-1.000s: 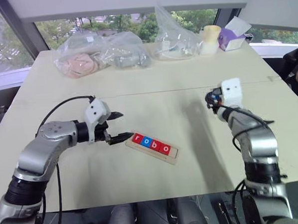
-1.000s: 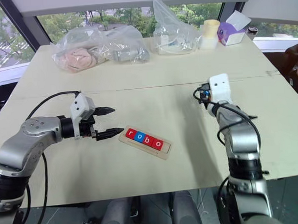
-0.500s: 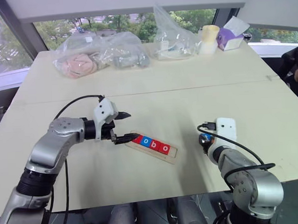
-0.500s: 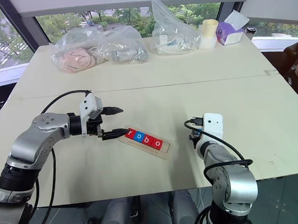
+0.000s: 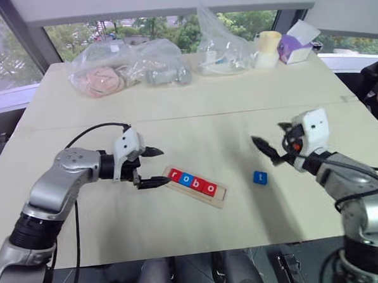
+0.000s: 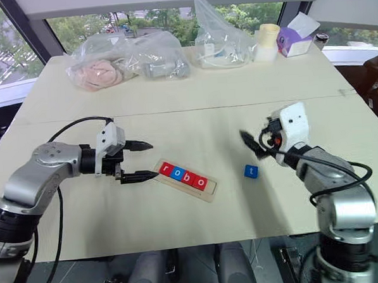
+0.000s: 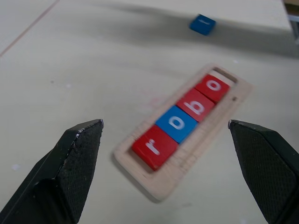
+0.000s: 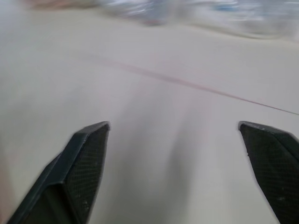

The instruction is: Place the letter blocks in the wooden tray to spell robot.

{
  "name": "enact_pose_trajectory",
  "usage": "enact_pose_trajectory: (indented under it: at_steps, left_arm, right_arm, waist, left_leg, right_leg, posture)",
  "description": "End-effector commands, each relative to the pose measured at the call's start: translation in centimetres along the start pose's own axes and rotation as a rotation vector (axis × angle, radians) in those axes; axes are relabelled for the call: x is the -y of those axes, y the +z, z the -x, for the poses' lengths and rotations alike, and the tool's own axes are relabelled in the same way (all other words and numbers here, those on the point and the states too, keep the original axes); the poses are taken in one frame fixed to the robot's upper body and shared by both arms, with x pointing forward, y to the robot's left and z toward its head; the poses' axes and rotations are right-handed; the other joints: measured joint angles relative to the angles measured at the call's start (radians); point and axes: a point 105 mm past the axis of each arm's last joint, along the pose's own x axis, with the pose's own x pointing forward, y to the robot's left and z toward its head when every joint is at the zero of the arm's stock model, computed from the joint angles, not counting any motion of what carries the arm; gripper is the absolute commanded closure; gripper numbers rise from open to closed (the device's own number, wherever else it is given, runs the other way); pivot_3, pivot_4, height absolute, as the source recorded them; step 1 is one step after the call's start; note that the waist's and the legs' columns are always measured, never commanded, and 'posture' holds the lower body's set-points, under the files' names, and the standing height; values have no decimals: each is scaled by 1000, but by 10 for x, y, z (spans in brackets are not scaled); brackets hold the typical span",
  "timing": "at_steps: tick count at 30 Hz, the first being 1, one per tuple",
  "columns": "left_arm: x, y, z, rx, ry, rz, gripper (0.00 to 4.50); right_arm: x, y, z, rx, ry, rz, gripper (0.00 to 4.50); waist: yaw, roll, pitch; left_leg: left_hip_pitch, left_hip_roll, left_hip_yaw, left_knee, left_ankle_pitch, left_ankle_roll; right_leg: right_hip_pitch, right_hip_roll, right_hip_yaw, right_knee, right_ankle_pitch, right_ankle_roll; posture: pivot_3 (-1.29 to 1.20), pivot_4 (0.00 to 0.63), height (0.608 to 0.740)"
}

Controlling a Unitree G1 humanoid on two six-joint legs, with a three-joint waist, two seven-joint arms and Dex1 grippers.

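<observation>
- The wooden tray (image 5: 193, 186) lies on the table (image 5: 193, 109) in front of me, and it holds four letter blocks (image 7: 182, 122) that read r, o, b, o. The last slot, at its right end, is empty.
- The blue t block (image 5: 260, 178) lies flat on the table, to the right of the tray and apart from it, below my right gripper (image 5: 270, 151).
- Risk: the t block is small and flat, so I think my fingers can slide off it or push it away when I close on it.
- Risk: the free slot is tight, so the t block may knock the last o or shift the tray when it goes in.
- Risk: my left gripper (image 5: 152, 167) is just beside the tray's left end and could bump it.
- My left fingers (image 7: 72, 167) stand wide apart and hold nothing.
- My right fingers (image 8: 77, 168) are also wide apart, empty, and touch nothing.
</observation>
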Motion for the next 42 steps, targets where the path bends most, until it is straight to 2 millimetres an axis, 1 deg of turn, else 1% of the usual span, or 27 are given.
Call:
enact_pose_trajectory:
  at_steps: [1, 2, 4, 8, 10, 12, 15, 18, 20, 22, 23, 25, 26, 28, 29, 31, 34, 35, 37, 39, 42]
  left_arm:
    - [16, 9, 9, -33, -113, -85, 0]
    - [17, 10, 11, -44, -129, -97, 0]
    - [19, 12, 13, -56, -152, -115, 0]
    - [22, 15, 13, -56, -165, -128, 0]
    - [23, 18, 10, -45, -161, -125, 0]
    - [25, 16, 8, -43, -159, -117, 0]
    - [25, 11, 9, -61, -157, -110, 0]
    - [23, 11, 10, -67, -142, -111, 0]
    - [24, 12, 10, -64, -140, -111, 0]
    - [25, 11, 10, -64, -140, -109, 0]
    - [26, 11, 10, -65, -140, -109, 0]
    - [26, 10, 11, -69, -138, -107, 0]
    - [26, 9, 11, -72, -135, -105, 0]
    - [26, 8, 12, -75, -132, -102, 0]
    - [26, 8, 12, -76, -131, -101, 0]
    - [26, 7, 13, -79, -129, -99, 0]
    - [24, 6, 15, -84, -121, -94, 0]
    - [23, 6, 15, -83, -118, -92, 0]
    - [23, 6, 15, -80, -116, -89, 0]
    - [24, 6, 13, -77, -119, -87, 0]
    - [24, 4, 11, -77, -122, -85, 0]
  right_arm:
    - [-8, -22, 17, -68, 241, 123, 31]
    - [-8, -29, 20, -89, 285, 139, 31]
    - [1, -40, 24, -117, 307, 174, 31]
    - [12, -53, 24, -135, 318, 195, 31]
    - [12, -62, 23, -154, 339, 214, 31]
    - [8, -70, 20, -163, 372, 216, 31]
    - [2, -74, 15, -158, 404, 228, 31]
    - [1, -81, 9, -168, 410, 263, 31]
    - [2, -85, 7, -173, 414, 274, 548]
    - [3, -87, 8, -174, 426, 274, 1299]
    - [2, -87, 8, -174, 431, 274, 1921]
    - [1, -89, 11, -188, 445, 290, 2976]
    - [3, -90, 13, -195, 443, 285, 3351]
    - [6, -88, 13, -196, 425, 265, 3343]
    - [4, -83, 13, -193, 431, 258, 3343]
    - [-8, -63, 9, -182, 452, 216, 3343]
    - [-41, -33, 2, -193, 500, 126, 3343]
    - [-51, -26, 2, -188, 516, 117, 3343]
    - [-64, -21, 1, -193, 523, 129, 3343]
    - [-79, -23, 1, -221, 532, 187, 3343]
    - [-91, -30, 1, -259, 524, 245, 3343]
  waist:
    - [1, 0, 0]
    - [0, 0, 0]
    - [-5, 0, 1]
    - [-4, -2, 2]
    - [-3, -2, 2]
    - [-2, -2, 2]
    - [-2, -2, 2]
    - [-2, -2, 2]
    - [-2, -2, 2]
    - [-2, -2, 2]
    - [-2, -2, 2]
    - [-2, -2, 2]
    - [-2, -2, 2]
    - [1, -2, 2]
    - [1, -3, 2]
    - [1, -2, 2]
    - [-3, -2, 2]
    - [-4, -2, 2]
    - [0, -2, 2]
    - [6, -2, 2]
    - [18, -2, 2]
  left_leg:
    - [-1, -1, 0, 0, 0, 0]
    - [-1, -1, 0, 0, -1, 1]
    - [-1, -2, 1, 1, -1, 1]
    - [1, -2, 0, 5, -1, 1]
    - [2, -2, -1, 5, -1, 1]
    - [2, -2, -2, 5, -1, 1]
    - [2, -2, -1, 4, -1, 1]
    - [2, -2, -1, 4, -1, 1]
    - [2, -2, 0, 4, -1, 1]
    - [3, -2, 0, 5, -1, 1]
    - [3, -2, 0, 5, -1, 1]
    - [4, -2, 0, 6, -1, 1]
    - [4, -2, -1, 6, -1, 1]
    - [4, -2, -1, 6, -1, 1]
    - [4, -2, -1, 6, -1, 1]
    - [4, -2, -1, 6, -1, 1]
    - [3, -2, -1, 6, -1, 1]
    - [3, -1, -1, 6, -1, 1]
    - [3, 0, -2, 5, -1, 1]
    - [3, 0, -3, 5, -1, 1]
    - [3, -1, -2, 5, -1, 0]
  right_leg:
    - [0, -1, 0, 0, -1, 0]
    - [0, -1, 0, 0, -1, 0]
    - [0, -1, 1, 0, -1, 1]
    - [1, -2, 1, 1, 0, 1]
    - [2, -2, 1, 1, 0, 1]
    - [2, -2, 1, 1, 1, 1]
    - [2, -2, 1, 1, 0, 1]
    - [2, -1, 1, 1, 0, 1]
    - [2, -1, 1, 1, 0, 1]
    - [2, -1, 1, 2, 0, 1]
    - [3, -1, 1, 2, 1, 1]
    - [4, -1, 1, 2, 1, 1]
    - [4, -1, 1, 2, 1, 1]
    - [4, -2, 1, 2, 1, 1]
    - [4, -2, 1, 2, 1, 1]
    - [4, -2, 1, 2, 1, 1]
    - [2, -2, 2, 3, 1, 1]
    - [2, -2, 2, 4, 1, 0]
    - [2, 0, 2, 5, 1, 0]
    - [2, 0, 1, 4, 1, 0]
    - [1, -2, 1, 3, 0, 0]
  posture:
    - [0, 150, 739]
    - [0, 150, 739]
    - [0, 150, 739]
    - [0, 150, 739]
    - [0, 150, 739]
    - [0, 150, 739]
    - [0, 150, 739]
    - [0, 150, 739]
    - [0, 150, 739]
    - [0, 150, 739]
    - [0, 150, 739]
    - [0, 150, 739]
    - [0, 150, 739]
    - [0, 150, 739]
    - [0, 150, 739]
    - [0, 150, 739]
    - [0, 150, 739]
    - [0, 150, 739]
    - [0, 150, 739]
    - [0, 150, 739]
    - [0, 150, 739]
